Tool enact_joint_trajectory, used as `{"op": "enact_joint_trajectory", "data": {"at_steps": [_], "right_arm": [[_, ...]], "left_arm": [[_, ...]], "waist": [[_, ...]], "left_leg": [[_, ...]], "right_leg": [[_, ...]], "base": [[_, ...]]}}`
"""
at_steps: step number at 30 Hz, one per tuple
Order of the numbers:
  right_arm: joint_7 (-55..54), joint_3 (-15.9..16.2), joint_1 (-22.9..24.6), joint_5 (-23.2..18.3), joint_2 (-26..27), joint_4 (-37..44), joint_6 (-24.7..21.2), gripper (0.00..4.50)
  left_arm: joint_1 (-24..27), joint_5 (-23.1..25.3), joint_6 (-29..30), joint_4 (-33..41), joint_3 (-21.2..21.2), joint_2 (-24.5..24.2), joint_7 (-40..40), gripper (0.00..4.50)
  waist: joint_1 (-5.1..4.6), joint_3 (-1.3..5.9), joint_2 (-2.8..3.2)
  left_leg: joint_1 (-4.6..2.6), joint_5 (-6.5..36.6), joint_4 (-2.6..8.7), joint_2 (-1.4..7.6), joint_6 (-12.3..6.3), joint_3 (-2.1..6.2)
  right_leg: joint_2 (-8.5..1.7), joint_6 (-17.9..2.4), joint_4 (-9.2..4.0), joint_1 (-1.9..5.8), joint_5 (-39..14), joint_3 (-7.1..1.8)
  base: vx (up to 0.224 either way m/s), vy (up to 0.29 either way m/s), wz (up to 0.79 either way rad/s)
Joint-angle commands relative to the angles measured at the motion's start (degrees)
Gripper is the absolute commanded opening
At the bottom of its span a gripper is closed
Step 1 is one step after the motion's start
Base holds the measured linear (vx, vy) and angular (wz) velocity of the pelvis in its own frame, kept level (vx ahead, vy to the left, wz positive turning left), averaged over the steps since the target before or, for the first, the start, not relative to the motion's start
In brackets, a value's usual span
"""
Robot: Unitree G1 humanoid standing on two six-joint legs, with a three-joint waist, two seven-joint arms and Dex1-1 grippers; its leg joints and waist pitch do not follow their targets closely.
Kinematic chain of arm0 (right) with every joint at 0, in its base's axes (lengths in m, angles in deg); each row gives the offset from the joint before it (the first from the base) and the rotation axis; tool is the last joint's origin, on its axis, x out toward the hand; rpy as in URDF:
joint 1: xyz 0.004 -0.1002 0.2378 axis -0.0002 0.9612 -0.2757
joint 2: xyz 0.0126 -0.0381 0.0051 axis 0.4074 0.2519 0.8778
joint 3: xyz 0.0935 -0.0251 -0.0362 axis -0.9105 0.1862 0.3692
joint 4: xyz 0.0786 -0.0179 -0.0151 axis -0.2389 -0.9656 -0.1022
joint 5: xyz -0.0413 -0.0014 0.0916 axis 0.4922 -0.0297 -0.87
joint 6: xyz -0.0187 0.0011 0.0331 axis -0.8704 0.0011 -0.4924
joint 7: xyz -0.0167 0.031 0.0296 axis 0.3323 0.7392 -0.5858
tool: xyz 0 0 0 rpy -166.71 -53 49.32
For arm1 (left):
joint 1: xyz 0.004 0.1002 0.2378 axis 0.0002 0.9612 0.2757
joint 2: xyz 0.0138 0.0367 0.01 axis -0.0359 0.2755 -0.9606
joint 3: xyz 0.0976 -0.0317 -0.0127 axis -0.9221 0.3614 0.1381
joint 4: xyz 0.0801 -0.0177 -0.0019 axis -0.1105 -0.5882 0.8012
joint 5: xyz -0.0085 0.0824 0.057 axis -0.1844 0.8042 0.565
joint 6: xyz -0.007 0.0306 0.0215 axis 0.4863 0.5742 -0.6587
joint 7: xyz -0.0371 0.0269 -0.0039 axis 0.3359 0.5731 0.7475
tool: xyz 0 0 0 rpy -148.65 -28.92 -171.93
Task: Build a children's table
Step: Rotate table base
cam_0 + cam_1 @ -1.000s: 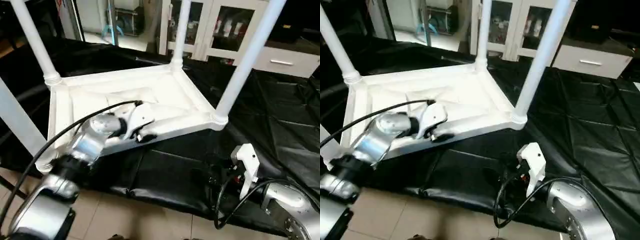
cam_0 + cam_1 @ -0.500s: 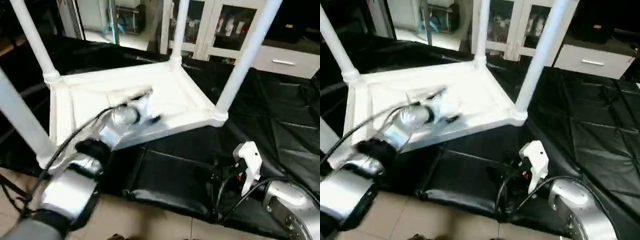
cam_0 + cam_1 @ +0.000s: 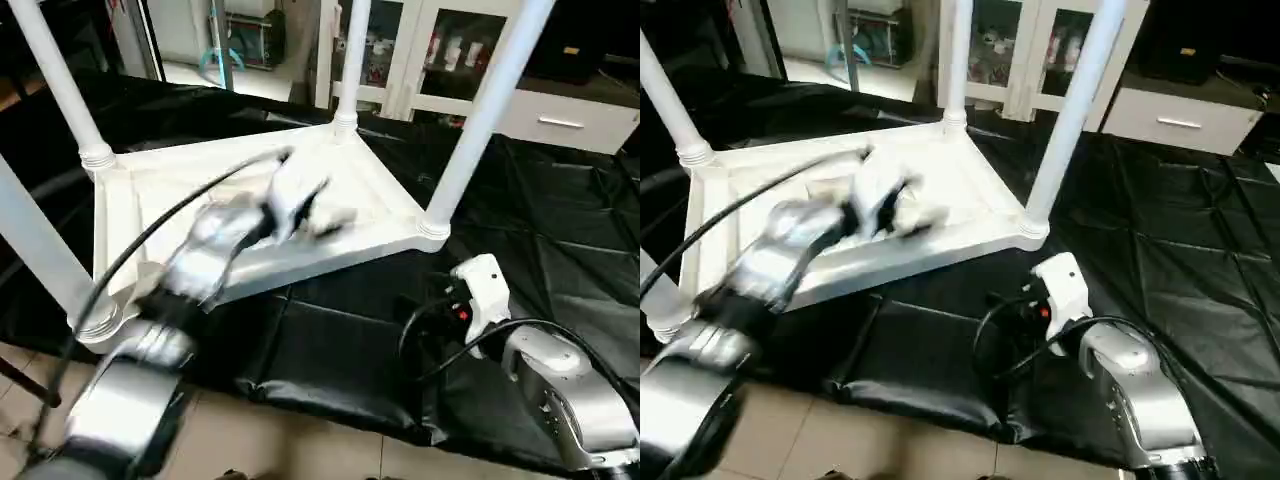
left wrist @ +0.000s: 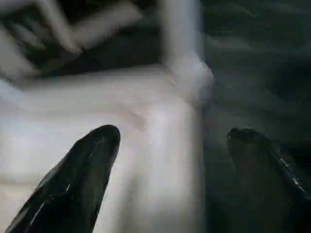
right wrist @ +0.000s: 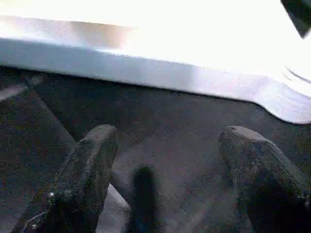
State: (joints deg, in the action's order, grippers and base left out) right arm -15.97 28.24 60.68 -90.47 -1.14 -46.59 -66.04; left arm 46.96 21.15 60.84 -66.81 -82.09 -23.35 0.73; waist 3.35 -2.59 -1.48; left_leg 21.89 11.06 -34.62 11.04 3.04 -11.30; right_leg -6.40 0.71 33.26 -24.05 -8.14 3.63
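Since 1 s ago your left gripper (image 3: 335, 208) has swung off the tabletop (image 3: 250, 215) near rim, now over its ribbed underside toward the far-right corner; right arm moved forward a bit. Left fingers (image 4: 82, 174) apart, nothing between. Right gripper (image 5: 165, 179) fingers also apart, empty, over the quilted black mat (image 3: 560, 230) w/ the white rim just ahead. Tabletop lies upside down, smooth white plastic, four round tapered legs (image 3: 485, 110) standing up from corner sockets. Open mat room to the right side.
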Motion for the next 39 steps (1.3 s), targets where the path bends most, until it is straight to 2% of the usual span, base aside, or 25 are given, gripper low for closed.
{"op": "enact_joint_trajectory", "data": {"at_steps": [1, 2, 4, 5, 6, 7, 8, 10, 11, 12, 14, 16, 17, 19, 21, 23, 24, 25, 26, 28, 29, 30, 33, 36, 39], "right_arm": [[2.1, -0.8, 0.5, -1.7, -1.1, 2.2, -0.4, 3.64], [2.6, -0.8, 0.8, -1.9, -1.4, 2.5, -0.3, 3.64], [7.8, -2.0, 5.6, -3.9, -5.8, 6.7, -0.3, 3.64], [7.8, -2.0, 5.6, -3.9, -5.8, 6.7, -0.3, 3.64], [8.0, -2.3, 6.1, -3.9, -6.1, 7.0, -0.3, 3.64], [8.0, -3.7, 7.1, -4.4, -6.7, 8.0, -0.2, 3.64], [7.9, -4.4, 7.3, -4.8, -6.8, 8.4, -0.2, 3.64], [7.0, -5.5, 7.7, -5.0, -6.7, 9.3, -0.2, 3.64], [6.4, -5.8, 7.8, -4.6, -6.6, 9.4, -0.2, 3.64], [5.1, -6.2, 7.8, -3.7, -6.4, 9.3, 0.2, 3.64], [2.8, -7.2, 7.7, -3.1, -5.6, 8.9, 1.1, 3.64], [1.6, -8.1, 7.5, -3.3, -4.9, 8.7, 1.7, 3.64], [0.8, -8.9, 7.2, -3.7, -4.1, 8.5, 2.2, 3.64], [-0.2, -9.6, 6.5, -5.0, -2.4, 9.1, 1.9, 3.64], [-0.3, -8.7, 6.4, -4.9, -1.9, 9.7, 1.7, 3.64], [-0.5, -7.6, 6.1, -4.4, -1.5, 9.7, 1.9, 3.64], [-0.5, -7.6, 6.1, -4.4, -1.5, 9.7, 1.9, 3.64], [-0.7, -7.4, 6.0, -4.4, -1.4, 9.6, 2.0, 3.64], [-0.8, -7.4, 5.9, -4.4, -1.3, 9.5, 2.0, 3.64], [-1.0, -7.1, 5.4, -4.0, -0.9, 9.0, 2.1, 3.64], [-1.0, -7.1, 5.4, -4.0, -0.9, 9.0, 2.1, 3.64], [-1.1, -6.9, 5.0, -3.6, -0.5, 8.6, 2.1, 3.64], [-1.4, -6.6, 4.7, -2.9, -0.3, 8.1, 2.1, 3.64], [-2.7, -6.2, 4.3, -1.9, -0.4, 7.2, 2.3, 3.64], [-3.4, -6.2, 4.0, -1.6, -0.2, 6.8, 2.3, 3.64]], "left_arm": [[0.7, -1.1, 2.4, 2.5, -2.8, -0.1, 5.0, 4.01], [1.0, -1.2, 2.5, 2.7, -3.3, -0.1, 5.6, 4.01], [-1.3, 1.4, 3.5, -3.6, -5.4, 3.3, 6.9, 4.01], [-1.3, 1.4, 3.5, -3.6, -5.4, 3.3, 6.9, 4.01], [-1.7, 1.9, 3.6, -4.3, -5.6, 3.7, 6.9, 4.01], [-3.2, 3.3, 2.5, -7.1, -5.3, 5.3, 5.1, 4.01], [-3.8, 3.7, 2.2, -8.2, -5.0, 5.9, 3.9, 4.01], [-5.2, 3.7, 2.8, -9.9, -4.4, 7.0, 0.9, 4.01], [-5.4, 3.5, 3.1, -10.2, -4.4, 7.3, 0.2, 4.01], [-5.6, 3.3, 3.7, -10.5, -4.5, 7.4, -0.3, 4.01], [-5.8, 3.1, 4.0, -11.4, -4.6, 7.9, -0.8, 4.01], [-6.0, 3.1, 4.0, -12.2, -4.4, 8.3, -0.8, 4.01], [-6.1, 3.2, 4.2, -12.9, -4.1, 8.6, -0.7, 4.01], [-6.2, 3.5, 4.4, -15.1, -3.8, 9.4, -0.6, 4.01], [-6.7, 4.7, 3.6, -17.5, -4.1, 9.5, -2.3, 4.01], [-8.3, 6.5, 0.9, -22.0, -3.8, 9.9, -9.3, 4.01], [-8.3, 6.5, 0.9, -22.0, -3.8, 9.9, -9.4, 4.01], [-9.0, 6.7, 0.2, -23.3, -3.2, 10.1, -11.9, 4.01], [-9.5, 6.7, -0.3, -24.3, -2.8, 10.3, -13.8, 4.01], [-11.3, 7.4, -2.4, -27.8, -1.5, 10.8, -21.4, 4.01], [-11.3, 7.4, -2.4, -27.8, -1.5, 10.8, -21.4, 4.01], [-12.9, 8.6, -5.0, -30.6, -1.0, 11.1, -28.5, 4.01], [-14.4, 9.1, -8.0, -32.8, -0.1, 11.9, -34.9, 4.01], [-16.0, 8.3, -13.6, -35.3, 2.0, 13.9, -41.4, 4.01], [-16.8, 5.9, -16.0, -35.8, 4.8, 15.5, -43.4, 4.01]], "waist": [[0.06, 3.96, -0.26], [0.43, 3.91, 0.09], [1.17, 3.76, 0.84], [1.67, 3.69, 0.46], [1.52, 3.63, 0.23], [1.36, 3.52, 0.33], [1.2, 3.5, 0.55], [0.99, 3.37, 0.19], [0.81, 3.38, 0.8], [0.61, 3.42, 0.46], [-0.14, 3.19, 0.48], [-0.44, 3.42, 0.45], [-0.53, 3.41, 0.82], [-0.99, 3.54, 0.8], [-1.21, 3.65, 0.89], [-1.3, 3.71, 0.8], [-1.31, 3.82, 0.89], [-1.31, 3.79, 0.58], [-1.23, 3.8, 0.62], [-1.34, 3.81, 0.24], [-1.29, 3.76, 0.42], [-1.3, 3.85, 0.42], [-1.26, 4.01, 0.17], [-1.04, 4.0, 0.15], [-0.79, 4.07, 0.25]], "left_leg": [[-1.25, 8.1, 4.32, 1.98, -3.32, 0.59], [-1.57, 8.5, 4.36, 2.1, -3.34, 0.51], [-2.01, 10.2, 4.41, 2.27, -2.79, 0.35], [-2.28, 12.0, 4.48, 2.23, -2.28, 0.22], [-1.82, 12.5, 4.65, 2.18, -2.07, 0.37], [-1.38, 14.2, 4.87, 2.02, -1.48, 0.48], [-1.63, 16.6, 4.86, 1.97, -0.8, 0.58], [-1.23, 17.8, 5.01, 1.9, -0.65, 0.82], [-1.55, 19.0, 5.01, 1.87, -0.13, 0.91], [-1.38, 18.9, 4.98, 1.84, 0.0, 1.0], [-1.09, 19.3, 5.02, 1.45, -0.58, 0.94], [-1.05, 18.7, 4.9, 1.35, -0.99, 1.1], [-1.05, 18.3, 4.92, 1.35, -1.08, 1.11], [-1.06, 18.1, 4.83, 1.29, -1.49, 1.08], [-0.91, 17.5, 4.9, 1.42, -1.7, 1.21], [-0.85, 17.1, 4.87, 1.53, -2.04, 1.26], [-0.89, 16.3, 4.85, 1.65, -2.37, 1.24], [-0.78, 16.0, 4.83, 1.64, -2.58, 1.19], [-0.79, 15.6, 4.77, 1.58, -2.93, 1.16], [-0.63, 15.3, 4.66, 1.53, -3.27, 1.13], [-0.66, 15.4, 4.62, 1.45, -3.36, 1.14], [-0.61, 15.1, 4.54, 1.44, -3.54, 1.2], [-0.5, 13.2, 4.32, 1.4, -4.31, 1.14], [-0.57, 11.6, 4.11, 1.46, -5.33, 1.0], [-0.68, 10.6, 4.03, 1.54, -5.8, 0.93]], "right_leg": [[-1.55, -13.7, -2.11, 2.84, -7.2, -1.84], [-1.52, -14.2, -2.13, 2.67, -6.4, -1.86], [-1.6, -13.7, -2.48, 2.69, -6.9, -2.05], [-1.59, -13.5, -2.78, 2.54, -7.8, -2.07], [-1.7, -13.3, -2.8, 2.84, -8.3, -2.09], [-1.83, -12.3, -3.21, 3.04, -11.1, -2.07], [-1.93, -11.3, -3.65, 2.92, -13.9, -2.09], [-2.11, -10.1, -3.95, 3.08, -17.7, -2.03], [-2.04, -9.3, -4.33, 2.82, -19.7, -1.98], [-2.0, -9.1, -4.26, 2.93, -19.8, -1.97], [-1.85, -8.0, -4.79, 2.89, -23.4, -1.8], [-1.91, -7.0, -5.05, 3.0, -25.7, -1.7], [-1.93, -7.0, -5.15, 2.88, -25.6, -1.71], [-1.67, -7.5, -5.18, 2.72, -24.2, -1.5], [-1.5, -8.2, -4.83, 2.89, -21.8, -1.44], [-1.46, -9.1, -4.54, 3.01, -19.5, -1.45], [-1.61, -10.0, -4.23, 3.24, -16.9, -1.52], [-1.57, -10.2, -4.21, 3.23, -16.4, -1.52], [-1.64, -10.4, -4.12, 3.27, -16.2, -1.51], [-1.72, -10.1, -4.15, 3.38, -16.9, -1.47], [-1.7, -9.8, -4.25, 3.29, -17.6, -1.45], [-1.7, -9.4, -4.26, 3.36, -17.8, -1.43], [-1.53, -9.2, -4.06, 3.28, -15.8, -1.39], [-1.49, -10.5, -3.94, 3.08, -13.5, -1.34], [-1.58, -11.5, -3.62, 3.06, -11.9, -1.3]], "base": [[0.0, 0.0, 0.0], [0.0, 0.0, 0.0], [0.0, 0.0, 0.0], [0.0, 0.0, 0.0], [0.0, 0.0, 0.0], [0.0, 0.0, 0.0], [0.0, 0.0, 0.0], [0.0, 0.0, 0.0], [0.0, 0.0, 0.0], [0.0, 0.0, 0.0], [0.0, 0.0, 0.0], [0.0, 0.0, 0.0], [0.0, 0.0, 0.0], [0.0, 0.0, 0.0], [0.0, 0.0, 0.0], [0.0, 0.0, 0.0], [0.0, 0.0, 0.0], [0.0, 0.0, 0.0], [0.0, 0.0, 0.0], [0.0, 0.0, 0.0], [0.0, 0.0, 0.0], [0.0, 0.0, 0.0], [0.0, 0.0, 0.0], [0.0, 0.0, 0.0], [0.0, 0.0, 0.0]]}}
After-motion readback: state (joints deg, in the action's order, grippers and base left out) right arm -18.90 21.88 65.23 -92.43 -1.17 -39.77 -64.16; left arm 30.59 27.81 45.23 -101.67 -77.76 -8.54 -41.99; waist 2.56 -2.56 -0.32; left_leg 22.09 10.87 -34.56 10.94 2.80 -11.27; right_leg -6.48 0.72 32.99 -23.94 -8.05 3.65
